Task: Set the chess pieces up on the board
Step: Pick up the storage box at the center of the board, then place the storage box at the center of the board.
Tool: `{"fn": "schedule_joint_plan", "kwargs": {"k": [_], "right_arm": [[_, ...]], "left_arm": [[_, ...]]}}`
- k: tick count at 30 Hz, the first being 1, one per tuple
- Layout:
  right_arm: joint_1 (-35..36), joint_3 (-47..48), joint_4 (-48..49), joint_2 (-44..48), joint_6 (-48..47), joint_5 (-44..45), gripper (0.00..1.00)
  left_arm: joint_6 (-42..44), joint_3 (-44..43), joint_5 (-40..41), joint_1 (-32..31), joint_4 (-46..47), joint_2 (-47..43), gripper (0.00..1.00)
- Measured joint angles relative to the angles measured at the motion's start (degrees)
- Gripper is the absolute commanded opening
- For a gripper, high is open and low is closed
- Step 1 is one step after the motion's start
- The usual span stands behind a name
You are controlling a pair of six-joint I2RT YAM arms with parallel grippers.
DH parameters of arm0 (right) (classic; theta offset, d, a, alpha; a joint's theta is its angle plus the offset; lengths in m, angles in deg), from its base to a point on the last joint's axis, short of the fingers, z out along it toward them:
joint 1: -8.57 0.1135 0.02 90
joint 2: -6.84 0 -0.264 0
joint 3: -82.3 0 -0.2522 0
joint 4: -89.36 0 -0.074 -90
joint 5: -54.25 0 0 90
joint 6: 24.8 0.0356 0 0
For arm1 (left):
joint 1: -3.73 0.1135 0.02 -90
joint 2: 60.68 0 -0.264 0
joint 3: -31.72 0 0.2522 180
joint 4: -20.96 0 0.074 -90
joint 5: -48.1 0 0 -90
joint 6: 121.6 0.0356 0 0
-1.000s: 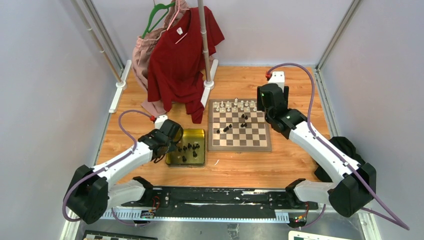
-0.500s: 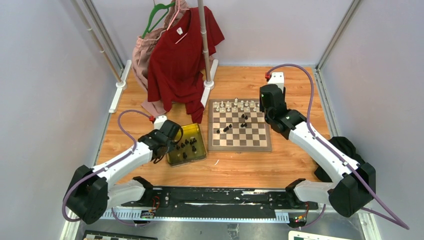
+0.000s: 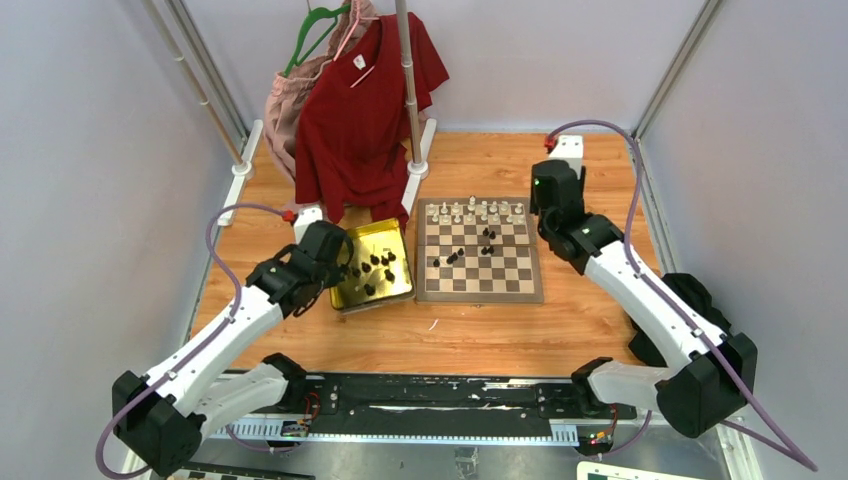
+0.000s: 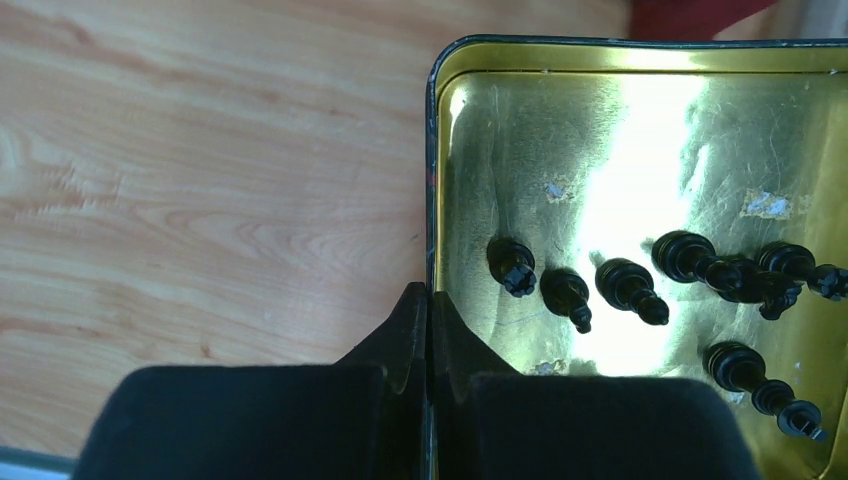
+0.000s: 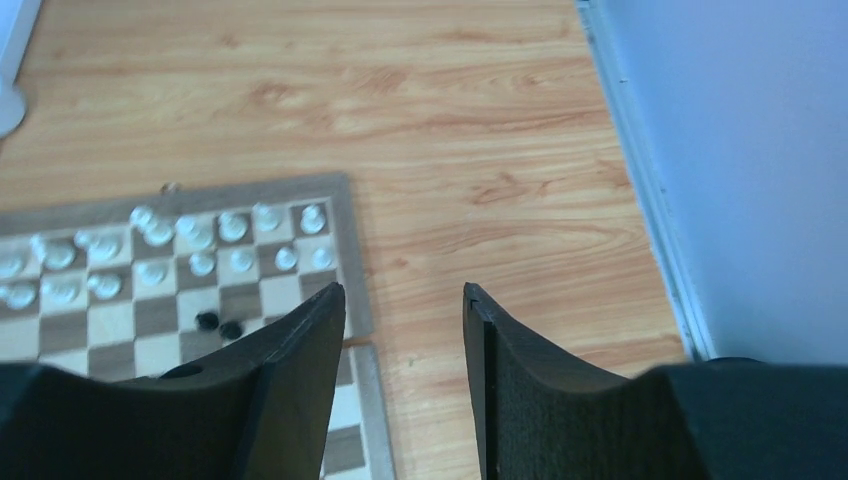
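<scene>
Looks like a tray-shifting step, judging by the grip: got the left gripper (image 4: 428,325) clamped on the left wall of the tray (image 4: 620,60), fingers pressed together with only the thin rim between them. Can count a handful of black pieces (image 4: 630,285) loose inside, bunched toward the middle; they look to be standing. Seeing the tray just beside the board's (image 3: 480,297) left edge, turned a little askew to it. On the board itself: white pieces (image 3: 470,212) lined along the two far rows, a few more black pieces scattered mid-board, none on the near rows yet. So roughly half done, at a guess. Over on the other side, seeing the right gripper (image 5: 402,295) part open, holding nothing, hovering past the board's far right corner above bare table (image 5: 480,130). Tips for doing this bit well: keep the pinch low and firm on that thin wall, lift rather than slide, go slow to avoid rattling everything into one heap, and stop short of nudging the board and toppling the white rows. Would also square the tray up with the board for easier picking afterwards. Can't tell from these views whether the tray is flat on the table or tipped up at the gripped side, so worth watching for slip on that shiny metal.
</scene>
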Motion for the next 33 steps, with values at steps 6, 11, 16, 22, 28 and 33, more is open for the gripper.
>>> {"fn": "schedule_joint_plan", "kwargs": {"k": [6, 11, 16, 22, 28, 33], "right_arm": [[-10.47, 3.19, -0.26, 1.53, 1.4, -1.53, 0.56], [-16.26, 5.42, -0.28, 0.85, 2.03, -2.49, 0.57], [-19.41, 6.03, -0.33, -1.4, 2.93, -3.56, 0.58], [-24.28, 6.8, -0.92, -3.41, 4.5, -4.72, 0.61], [-30.91, 9.38, -2.03, -2.82, 6.75, -5.05, 0.63], [-34.25, 9.44, -2.4, 1.2, 8.0, -5.22, 0.63]], "left_arm": [[1.95, -12.02, -1.07, -3.28, -1.2, 6.71, 0.0], [3.63, -24.09, -0.72, -8.22, -1.51, 16.9, 0.0], [5.75, -37.4, -0.57, -11.72, -1.64, 29.49, 0.0], [8.22, -55.87, -1.51, -15.26, -2.93, 46.31, 0.0], [10.14, -77.05, -4.07, -18.78, -5.51, 63.32, 0.0], [10.47, -93.55, -7.52, -21.57, -7.39, 76.83, 0.0]]}}
